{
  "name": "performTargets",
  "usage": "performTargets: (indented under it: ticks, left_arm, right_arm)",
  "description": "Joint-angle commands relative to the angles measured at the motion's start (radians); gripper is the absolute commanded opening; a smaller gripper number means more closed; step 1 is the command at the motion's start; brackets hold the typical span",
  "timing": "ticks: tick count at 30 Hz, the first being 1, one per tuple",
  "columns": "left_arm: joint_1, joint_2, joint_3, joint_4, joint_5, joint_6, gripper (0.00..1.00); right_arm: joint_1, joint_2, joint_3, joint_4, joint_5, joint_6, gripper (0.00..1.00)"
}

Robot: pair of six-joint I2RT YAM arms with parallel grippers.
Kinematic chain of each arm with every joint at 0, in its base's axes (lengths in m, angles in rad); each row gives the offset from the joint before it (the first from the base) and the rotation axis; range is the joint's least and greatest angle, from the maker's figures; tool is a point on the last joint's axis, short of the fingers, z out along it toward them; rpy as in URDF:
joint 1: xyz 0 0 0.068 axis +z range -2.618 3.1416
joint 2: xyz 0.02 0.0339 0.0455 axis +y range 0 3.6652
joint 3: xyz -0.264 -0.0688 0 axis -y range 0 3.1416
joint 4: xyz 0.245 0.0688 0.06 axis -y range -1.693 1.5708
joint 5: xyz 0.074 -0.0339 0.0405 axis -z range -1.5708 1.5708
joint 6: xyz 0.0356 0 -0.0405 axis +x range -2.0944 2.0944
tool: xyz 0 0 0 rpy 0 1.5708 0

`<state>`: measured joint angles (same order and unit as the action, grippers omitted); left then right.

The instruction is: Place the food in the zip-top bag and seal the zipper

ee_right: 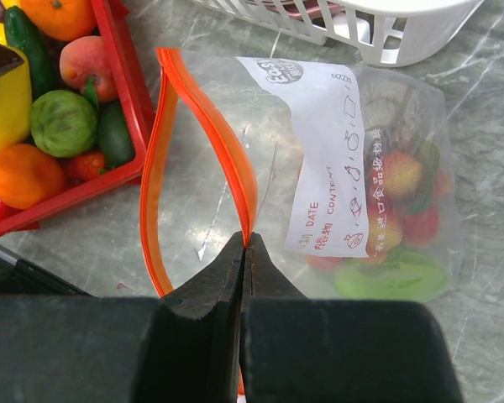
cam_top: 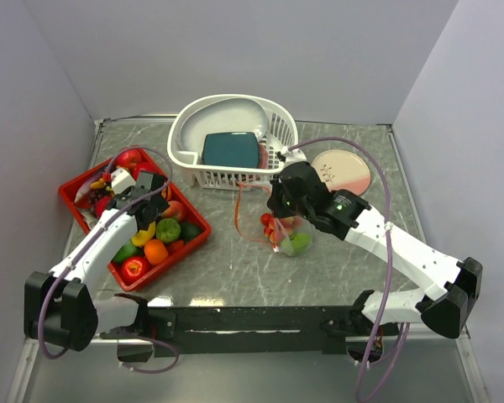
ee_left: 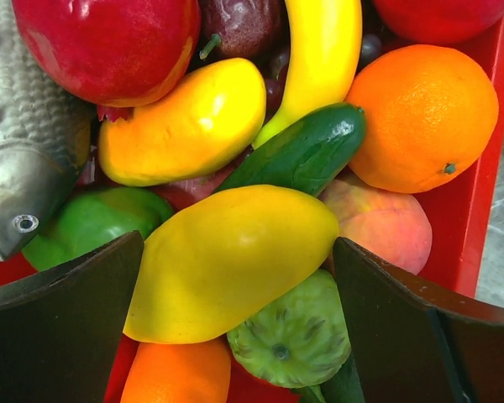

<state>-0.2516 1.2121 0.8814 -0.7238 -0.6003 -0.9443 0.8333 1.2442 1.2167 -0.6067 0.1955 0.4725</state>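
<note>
Jaws of left gripper [ee_left: 239, 285] stand apart astride smooth yellow plastic mango [ee_left: 235, 243]; close squarely on its middle. Right gripper [ee_right: 245, 248], near bench centre, clamps orange-red zipper strip [ee_right: 214, 126]: hold clear floppy bag [ee_right: 403, 126] agape.

The right tool [ee_right: 246, 250] is clamped on the orange-red zipper [ee_right: 223, 147] of the clear zip-top bag [ee_right: 336, 151], its mouth gaping, toy food [ee_right: 403, 180] inside. A red tray [ee_right: 126, 84] sits left on the bench [ee_right: 487, 101].

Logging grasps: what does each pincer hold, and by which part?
Right pincer: clear plastic zip-top bag, pinched at its orange-red zipper strip. Left pincer straddles a yellow toy fruit; grip unclear.
</note>
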Motion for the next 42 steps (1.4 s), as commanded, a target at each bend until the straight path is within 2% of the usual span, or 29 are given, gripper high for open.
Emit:
performTargets:
  ticks: [1,8,11,16,18,20,21,30,34,36,39,40,42]
  left_arm:
    - [-0.003,0.049,0.03,-0.04,0.051,-0.014,0.99]
    - [-0.003,0.119,0.064,-0.069,0.048,0.009,0.97]
    - [-0.003,0.144,0.073,-0.066,0.057,0.025,0.92]
    - [-0.003,0.175,0.111,-0.092,0.053,0.053,0.8]
    - [-0.003,0.172,0.12,-0.098,0.056,0.067,0.71]
    - [-0.003,0.161,0.128,-0.114,0.054,0.079,0.67]
    - [-0.003,0.153,0.136,-0.12,0.054,0.084,0.6]
    - [-0.003,0.07,0.22,-0.196,0.031,0.144,0.33]
    - [-0.008,0.024,0.267,-0.201,0.114,0.168,0.2]
    - [-0.029,-0.003,0.294,-0.174,0.207,0.171,0.16]
    - [-0.135,-0.046,0.344,-0.097,0.267,0.107,0.17]
    - [-0.208,-0.039,0.362,-0.074,0.286,0.086,0.16]
    - [-0.285,-0.019,0.419,-0.049,0.29,0.036,0.15]
  right_arm:
    - [-0.005,-0.035,-0.005,0.042,-0.007,-0.015,0.0]
    - [-0.005,-0.042,-0.009,0.044,-0.013,-0.015,0.0]
    - [-0.007,-0.049,-0.014,0.039,-0.007,-0.02,0.0]
    - [-0.005,-0.06,-0.026,0.05,-0.018,-0.018,0.0]
    - [-0.005,-0.058,-0.029,0.053,-0.031,-0.017,0.0]
    - [-0.005,-0.061,-0.032,0.056,-0.036,-0.015,0.0]
    - [-0.005,-0.065,-0.032,0.058,-0.036,-0.017,0.0]
    - [-0.005,-0.052,-0.019,0.062,-0.048,-0.015,0.0]
    - [-0.003,-0.057,-0.031,0.067,-0.047,-0.011,0.0]
    - [-0.005,-0.057,-0.029,0.067,-0.044,-0.008,0.0]
    - [-0.005,-0.043,-0.005,0.061,-0.044,-0.005,0.0]
    - [-0.005,-0.037,0.001,0.059,-0.044,-0.003,0.0]
    - [-0.005,-0.025,0.017,0.05,-0.041,0.0,0.0]
